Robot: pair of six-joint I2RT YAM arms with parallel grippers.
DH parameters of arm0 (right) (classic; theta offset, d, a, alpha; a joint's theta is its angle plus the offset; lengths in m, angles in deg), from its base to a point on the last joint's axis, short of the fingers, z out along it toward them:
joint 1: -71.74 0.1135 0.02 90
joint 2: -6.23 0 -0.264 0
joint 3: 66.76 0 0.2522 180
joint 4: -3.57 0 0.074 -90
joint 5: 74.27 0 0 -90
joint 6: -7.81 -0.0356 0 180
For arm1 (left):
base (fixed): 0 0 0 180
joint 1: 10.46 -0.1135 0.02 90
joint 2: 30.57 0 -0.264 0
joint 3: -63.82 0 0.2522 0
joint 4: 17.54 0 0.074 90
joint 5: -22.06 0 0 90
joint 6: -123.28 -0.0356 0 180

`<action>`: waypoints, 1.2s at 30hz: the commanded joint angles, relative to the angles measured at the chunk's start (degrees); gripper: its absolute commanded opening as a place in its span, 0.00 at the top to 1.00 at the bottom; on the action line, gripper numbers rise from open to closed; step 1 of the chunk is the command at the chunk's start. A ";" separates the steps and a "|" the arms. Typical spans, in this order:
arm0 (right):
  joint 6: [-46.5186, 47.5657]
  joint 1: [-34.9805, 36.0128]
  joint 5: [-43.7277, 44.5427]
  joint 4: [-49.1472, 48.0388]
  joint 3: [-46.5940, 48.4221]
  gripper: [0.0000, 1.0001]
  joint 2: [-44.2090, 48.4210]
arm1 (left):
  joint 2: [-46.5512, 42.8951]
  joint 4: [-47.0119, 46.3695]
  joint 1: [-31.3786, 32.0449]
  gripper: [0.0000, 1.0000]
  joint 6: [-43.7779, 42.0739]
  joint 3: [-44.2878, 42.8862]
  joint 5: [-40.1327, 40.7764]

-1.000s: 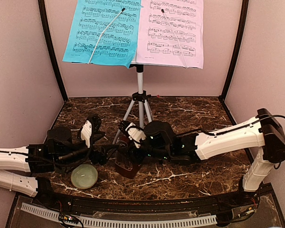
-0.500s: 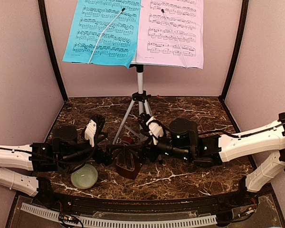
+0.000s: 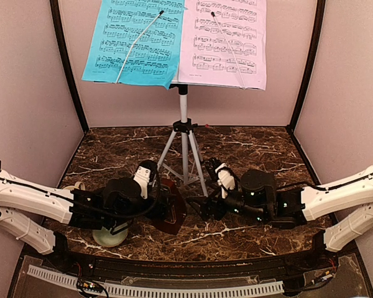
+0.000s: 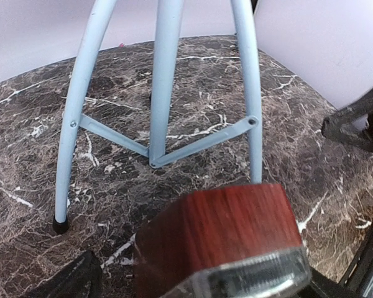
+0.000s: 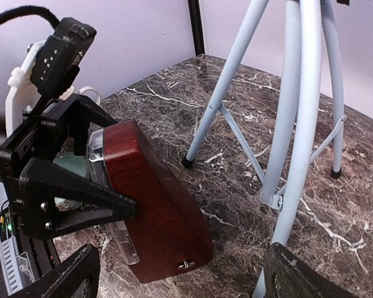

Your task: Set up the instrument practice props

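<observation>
The silver tripod music stand (image 3: 184, 139) stands at the back centre, with the blue page (image 3: 137, 40) and the pink page (image 3: 227, 40) on its desk. The dark-red metronome (image 3: 172, 212) stands on the marble in front of the tripod. My left gripper (image 3: 163, 205) is open and straddles the metronome's top. In the left wrist view the metronome (image 4: 217, 230) fills the space between my left gripper's (image 4: 217, 287) fingers, with a small gap on the left side only. My right gripper (image 3: 206, 205) is open and empty, just right of the metronome (image 5: 155, 211). It also shows in the right wrist view (image 5: 180, 287).
A pale green bowl (image 3: 109, 236) sits under my left arm at the front left. A beige mug (image 3: 71, 185) peeks out behind that arm. The tripod legs (image 4: 165, 81) stand close behind the metronome. Pink walls with black corner posts (image 3: 68, 68) enclose the table.
My right gripper has let go of the metronome and drawn back to the right. My left arm has moved right, bringing its open jaws around the metronome. The metronome stays in place.
</observation>
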 commanded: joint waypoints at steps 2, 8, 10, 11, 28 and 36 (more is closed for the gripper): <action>-3.31 0.22 2.57 -3.32 -2.70 0.08 1.77 | 4.43 1.98 0.21 0.09 4.04 -5.07 7.38; -3.93 0.29 4.36 -3.63 -3.84 0.08 1.26 | 9.30 3.90 0.21 0.14 8.70 -7.32 9.07; -4.23 0.34 4.38 -3.90 -4.10 0.08 0.73 | 10.40 3.88 0.28 0.14 9.65 -7.56 8.98; -4.34 0.29 4.35 -4.17 -4.36 0.08 0.51 | 10.96 3.82 0.29 0.14 9.94 -7.62 8.93; -4.22 0.32 4.32 -11.10 -8.46 0.11 -2.72 | 9.09 1.88 1.21 0.65 2.28 -9.17 7.52; 3.05 0.41 4.90 -17.06 -11.12 0.21 -2.74 | 9.39 11.62 6.67 0.83 -11.04 -19.75 15.84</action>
